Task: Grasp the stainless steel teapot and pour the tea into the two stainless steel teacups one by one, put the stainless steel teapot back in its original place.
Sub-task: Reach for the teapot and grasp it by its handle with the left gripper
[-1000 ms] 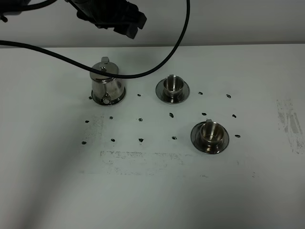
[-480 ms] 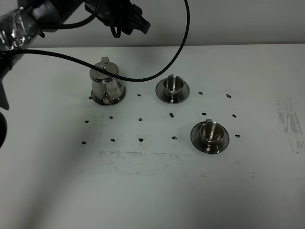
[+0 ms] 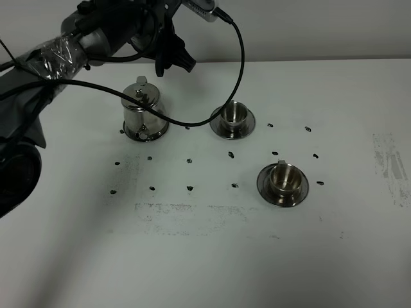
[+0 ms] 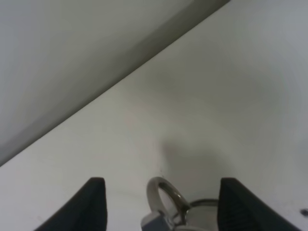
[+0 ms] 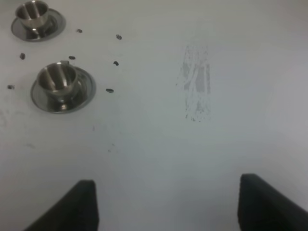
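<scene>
The stainless steel teapot (image 3: 142, 113) stands upright at the back left of the white table. The round disc under it is hidden. No tea shows. My left gripper (image 3: 174, 59) hovers open just behind and above the teapot. In the left wrist view the teapot's loop handle (image 4: 162, 199) sits between the open fingers (image 4: 92, 208), untouched. One teacup on its saucer (image 3: 234, 117) stands right of the teapot, the other (image 3: 282, 181) nearer the front right. Both show in the right wrist view, the far one (image 5: 32, 15) and the near one (image 5: 58, 83). My right gripper (image 5: 175, 192) is open, empty, over bare table.
A black cable (image 3: 239, 58) loops from the left arm over the table between teapot and far cup. Small black marks (image 3: 190, 160) dot the table. Scuffed patches lie at the front (image 3: 186, 215) and far right (image 3: 392, 167). The wall runs along the back edge.
The left arm has swung in from the upper left and lowered, bringing its gripper down behind the teapot. Teapot and cups have not moved.
</scene>
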{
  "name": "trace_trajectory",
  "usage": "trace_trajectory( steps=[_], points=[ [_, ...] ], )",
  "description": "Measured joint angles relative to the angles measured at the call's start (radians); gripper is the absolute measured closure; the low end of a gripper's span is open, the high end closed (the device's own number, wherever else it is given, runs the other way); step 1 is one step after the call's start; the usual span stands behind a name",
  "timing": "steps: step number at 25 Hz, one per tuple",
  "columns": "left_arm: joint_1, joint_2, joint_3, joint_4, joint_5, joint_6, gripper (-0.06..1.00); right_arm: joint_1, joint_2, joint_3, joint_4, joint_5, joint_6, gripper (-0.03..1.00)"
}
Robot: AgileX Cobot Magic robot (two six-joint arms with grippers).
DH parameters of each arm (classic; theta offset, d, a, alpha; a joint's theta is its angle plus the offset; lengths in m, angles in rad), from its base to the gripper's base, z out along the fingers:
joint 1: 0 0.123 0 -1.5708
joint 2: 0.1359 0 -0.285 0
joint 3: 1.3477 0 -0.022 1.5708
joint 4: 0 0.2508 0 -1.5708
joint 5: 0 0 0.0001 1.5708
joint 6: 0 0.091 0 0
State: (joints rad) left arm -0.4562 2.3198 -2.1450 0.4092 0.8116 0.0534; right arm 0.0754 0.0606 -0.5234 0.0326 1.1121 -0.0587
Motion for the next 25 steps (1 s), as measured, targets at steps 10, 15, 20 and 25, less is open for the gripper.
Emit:
trace_trajectory(
  steps=[10,15,20,25],
  points=[
    [0.048,0.041,0.000,0.021,-0.020,-0.001,0.46,0.000,0.000,0.000,0.000,0.000,0.000,0.38],
    [0.075,0.043,0.000,0.029,-0.022,-0.001,0.46,0.000,0.000,0.000,0.000,0.000,0.000,0.38],
    [0.082,0.061,0.000,0.026,-0.063,0.000,0.46,0.000,0.000,0.000,0.000,0.000,0.000,0.38],
    [0.082,0.091,0.000,0.013,-0.103,0.001,0.46,0.000,0.000,0.000,0.000,0.000,0.000,0.38]
  ],
)
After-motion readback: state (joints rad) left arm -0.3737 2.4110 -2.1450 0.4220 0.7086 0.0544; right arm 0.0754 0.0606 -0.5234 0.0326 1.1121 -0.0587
